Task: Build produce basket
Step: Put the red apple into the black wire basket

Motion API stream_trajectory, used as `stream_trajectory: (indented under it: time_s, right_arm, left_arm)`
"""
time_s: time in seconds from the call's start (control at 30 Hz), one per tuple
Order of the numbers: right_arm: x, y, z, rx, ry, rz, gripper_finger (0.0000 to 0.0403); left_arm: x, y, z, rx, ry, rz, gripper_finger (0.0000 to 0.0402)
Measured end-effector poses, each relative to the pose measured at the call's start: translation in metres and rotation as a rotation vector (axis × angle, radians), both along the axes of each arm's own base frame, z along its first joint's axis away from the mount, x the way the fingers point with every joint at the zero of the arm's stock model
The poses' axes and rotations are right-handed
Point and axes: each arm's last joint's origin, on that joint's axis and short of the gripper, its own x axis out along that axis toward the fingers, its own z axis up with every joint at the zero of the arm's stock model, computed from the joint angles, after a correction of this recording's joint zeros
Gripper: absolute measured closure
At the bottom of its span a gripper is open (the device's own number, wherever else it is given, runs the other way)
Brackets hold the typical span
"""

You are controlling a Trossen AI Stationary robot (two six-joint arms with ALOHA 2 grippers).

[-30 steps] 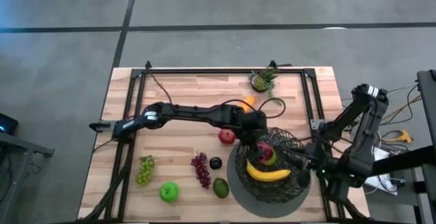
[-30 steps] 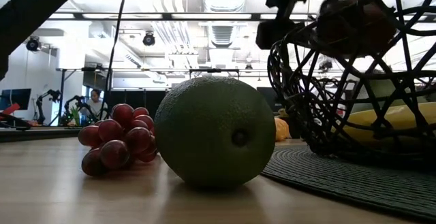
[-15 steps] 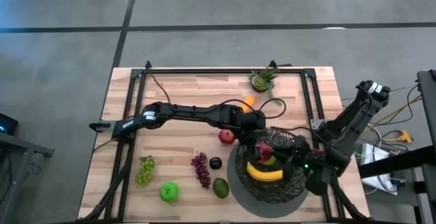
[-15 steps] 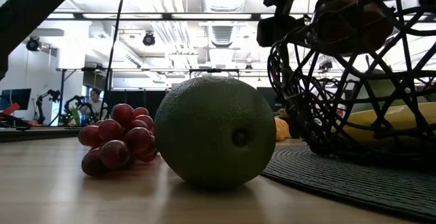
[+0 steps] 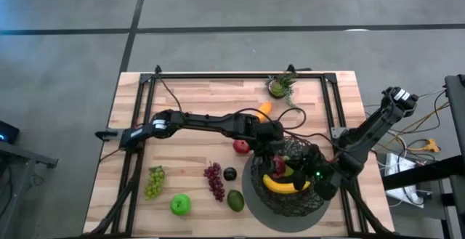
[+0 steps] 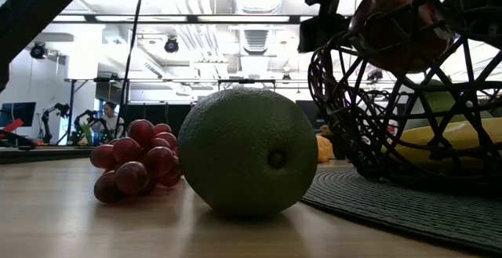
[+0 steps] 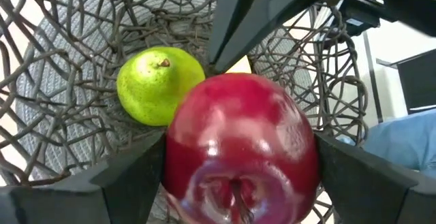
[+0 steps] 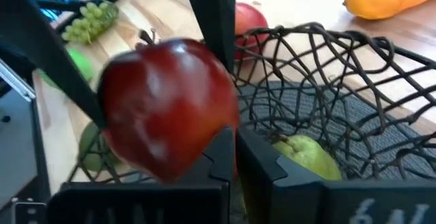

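The left gripper (image 5: 277, 163) held a red apple (image 7: 238, 149) clamped between its jaws directly above the basket (image 5: 309, 195), over the pear (image 7: 159, 84) and banana (image 5: 283, 186), while I cannot tell how the right gripper's (image 5: 317, 176) jaws stood at the basket's right rim.

The left arm stretches across, its claw (image 5: 277, 165) clamped on a red apple (image 7: 240, 148). The right arm bends inward, its claw (image 5: 317, 179) low beside the left one.
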Motion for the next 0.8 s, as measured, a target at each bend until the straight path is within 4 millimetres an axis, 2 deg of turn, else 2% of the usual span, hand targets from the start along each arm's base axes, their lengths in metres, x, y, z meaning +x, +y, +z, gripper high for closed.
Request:
stream_trajectory:
  time_s: [0.3, 0.57, 0.8]
  right_arm:
    - [0.000, 0.000, -0.003, -0.010, 0.012, 0.007, 0.0394]
    - [0.009, 0.000, 0.018, -0.040, -0.063, -0.012, 0.0394]
    - [0.016, -0.004, 0.010, -0.028, -0.083, -0.008, 0.0394]
  left_arm:
    - [0.000, 0.012, -0.002, 0.007, 0.004, 0.007, 0.0063]
    - [-0.001, 0.012, -0.004, 0.017, 0.028, 0.008, 0.0063]
    - [-0.002, 0.012, -0.004, 0.020, 0.036, 0.005, 0.0063]
